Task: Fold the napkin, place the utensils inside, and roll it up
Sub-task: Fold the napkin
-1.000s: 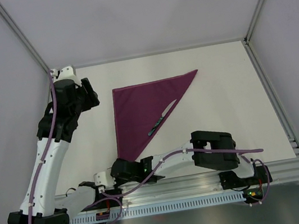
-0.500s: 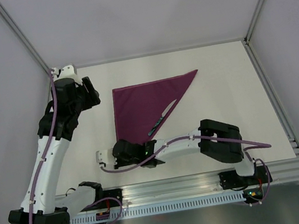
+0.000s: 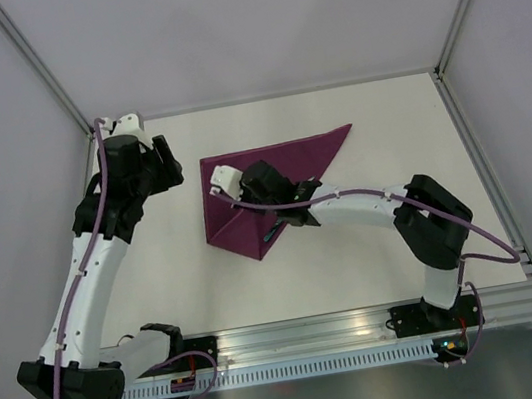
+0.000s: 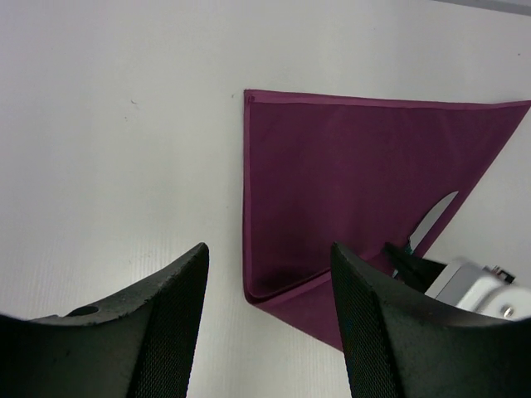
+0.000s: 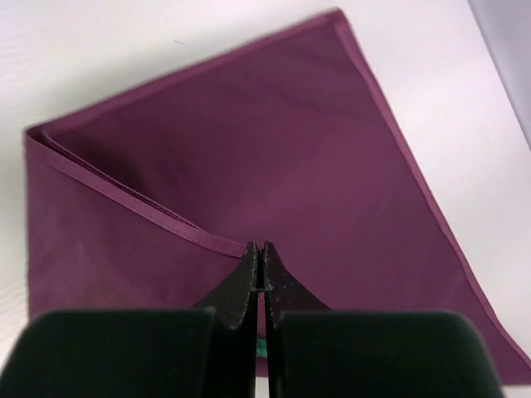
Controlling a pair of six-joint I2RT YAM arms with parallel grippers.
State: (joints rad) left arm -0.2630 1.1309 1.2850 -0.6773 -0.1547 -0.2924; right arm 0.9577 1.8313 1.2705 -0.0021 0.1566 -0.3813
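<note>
Folded napkin (image 3: 314,149), knife (image 4: 432,222) uncovered on top

napkin (image 3: 299,154): plain dark magenta-purple | table (image 3: 385,120): white | knife blade (image 4: 434,222): silver

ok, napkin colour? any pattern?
Plain dark magenta-purple napkin, no pattern; clearest in the right wrist view.

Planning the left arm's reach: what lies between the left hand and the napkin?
Nothing: bare table separates left hand from napkin, per the top view.
</note>
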